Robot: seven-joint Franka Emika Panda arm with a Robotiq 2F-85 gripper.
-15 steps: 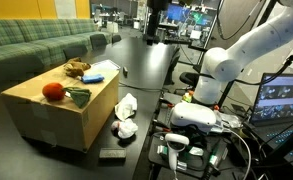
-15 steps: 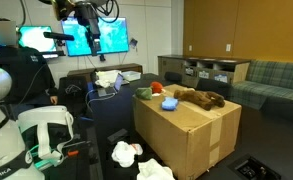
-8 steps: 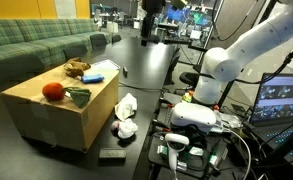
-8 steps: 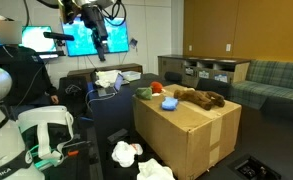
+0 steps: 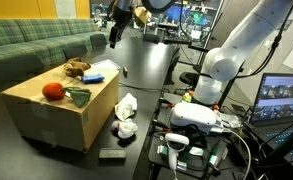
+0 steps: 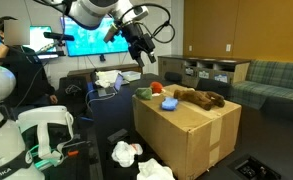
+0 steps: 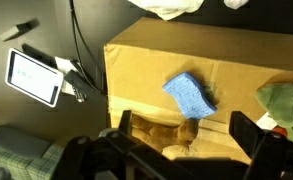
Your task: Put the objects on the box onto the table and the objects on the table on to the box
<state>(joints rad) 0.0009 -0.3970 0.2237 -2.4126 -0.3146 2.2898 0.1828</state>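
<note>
A cardboard box (image 5: 81,115) (image 6: 191,130) (image 7: 146,65) carries a brown plush toy (image 5: 76,68) (image 6: 201,98) (image 7: 164,132), a blue cloth (image 5: 96,74) (image 6: 170,103) (image 7: 191,95), a red ball (image 5: 54,91) (image 6: 156,88) and a green soft item (image 5: 78,97) (image 6: 144,93) (image 7: 286,105). White crumpled items (image 5: 125,115) (image 6: 126,152) (image 7: 171,8) lie on the dark table beside the box. My gripper (image 5: 116,28) (image 6: 141,50) (image 7: 186,135) is open and empty, high above the box, with the plush and blue cloth between its fingers in the wrist view.
A small black object (image 5: 112,154) lies on the table in front of the box. A white-framed screen device (image 7: 34,77) with cables sits beside the box. A green sofa (image 5: 36,45), monitors (image 6: 81,40) and a robot base (image 5: 201,115) surround the area.
The arm has swung from the monitor side toward the box; the gripper now hangs over the box's far end. The objects have not moved.
</note>
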